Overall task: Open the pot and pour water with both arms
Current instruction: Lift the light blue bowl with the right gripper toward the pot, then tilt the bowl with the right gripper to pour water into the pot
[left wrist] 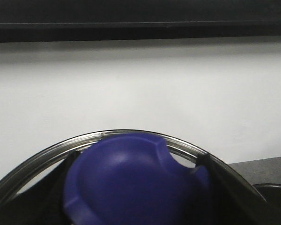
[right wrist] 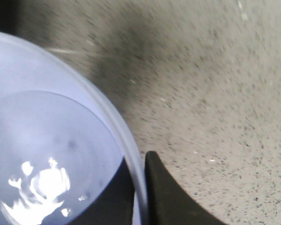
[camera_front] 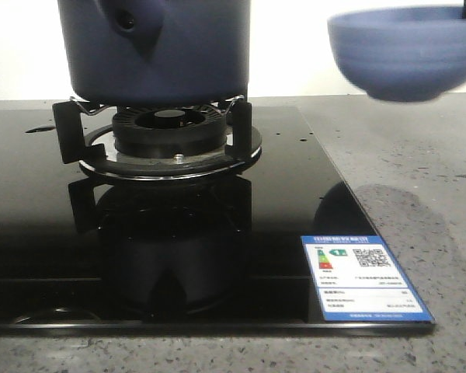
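Two arms loaded: left gripper [left wrist: 136, 206] clamps the glass lid [left wrist: 126, 183] by its knob; pot [camera_front: 159, 50] sits on the burner [camera_front: 169, 132]; right gripper [right wrist: 140, 197] pinches the water bowl's [camera_front: 408, 54] rim, hanging off the pot's right, level with it.

Pot [camera_front: 159, 50] on burner [camera_front: 169, 132], far left on cooktop [camera_front: 31, 233]. Bowl [camera_front: 404, 54] in air right of pot, above countertop [camera_front: 419, 179]. Label [camera_front: 365, 278] near right on cooktop.
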